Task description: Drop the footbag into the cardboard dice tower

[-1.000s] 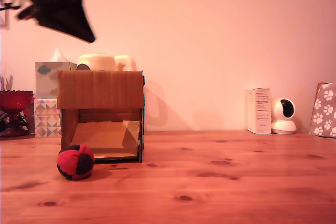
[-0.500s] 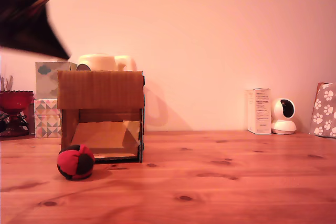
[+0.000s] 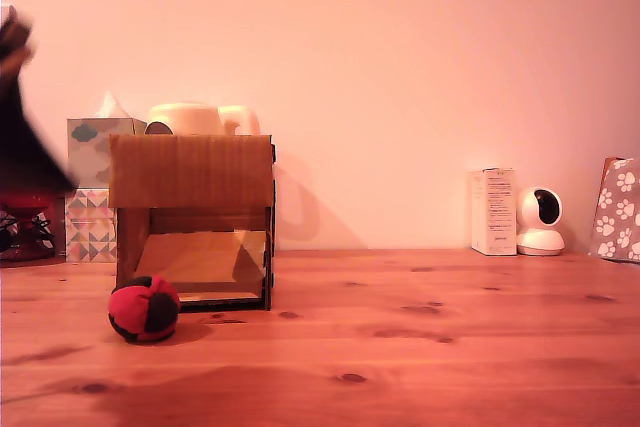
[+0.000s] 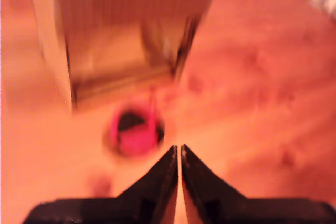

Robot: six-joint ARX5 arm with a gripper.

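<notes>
Looking down the wrist view, we see the gripper [image 4: 176, 153] with its fingertips nearly touching, empty, above the wooden table [image 3: 450, 337] and short of the footbag [image 4: 135, 132]. We judge this the approach before the grasp: next the jaws must spread and descend around the ball. The footbag [image 3: 144, 308] rests on the table just before the cardboard dice tower [image 3: 192, 219], whose opening faces the exterior camera; being round, it shows no long axis.

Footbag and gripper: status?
Gripper shut, empty, above the table. Footbag on the table just in front of the cardboard dice tower, not yet grasped. Nothing between gripper and footbag.
</notes>
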